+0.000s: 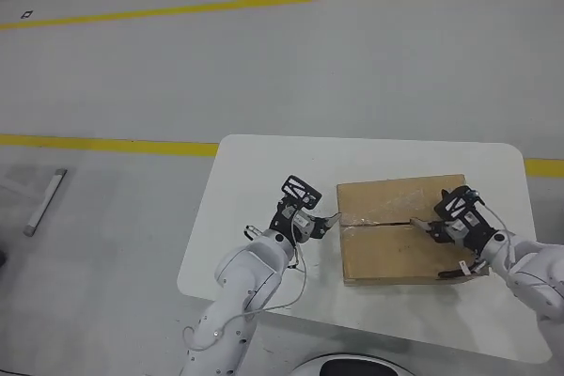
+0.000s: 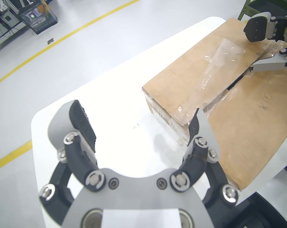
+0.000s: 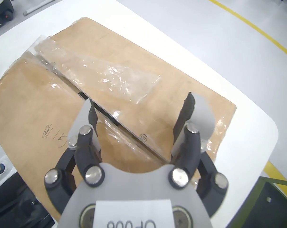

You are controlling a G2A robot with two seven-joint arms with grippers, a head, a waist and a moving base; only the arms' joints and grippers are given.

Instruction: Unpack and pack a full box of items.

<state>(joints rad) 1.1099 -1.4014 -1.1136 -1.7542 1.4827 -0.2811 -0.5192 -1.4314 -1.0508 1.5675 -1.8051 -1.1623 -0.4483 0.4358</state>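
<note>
**Opening the box: grip notes**

Cardboard box (image 1: 401, 228) sits flaps-shut on the right half of the white table (image 1: 263, 179), with its centre seam (image 1: 385, 224) running left to right.

- Left gripper (image 2: 136, 110): jaws spread wide, nothing held. It is parked at the box's left end, with one fingertip right at the top edge where the seam comes out.
- Right gripper (image 3: 140, 98): jaws also apart and empty, over the right end of the lid. One fingertip is at the seam gap, the other pad is above the far flap.

Handling, my read:
- Corrugated board, so the flaps are stiff and should hinge cleanly at the crease.
- If the box is full it is likely heavy. It probably stays put when a flap is pulled, and I would not try lifting it by a flap.
- Clear tape (image 3: 105, 72) runs along the seam, crinkled and glossy. It looks slippery, so avoid pinching on it.
- Best hold is the free edge of a flap where the dark gap shows, with one finger under and the pad on bare cardboard.

In the way:
- Tape may bridge the seam near the ends. I can't tell if it is fully cut.
- Both grippers sit on the same seam line, so lifting one flap could foul the other arm.
- A green rack (image 3: 271, 198) stands just off the table's right corner, which limits the right arm's swing.
</note>
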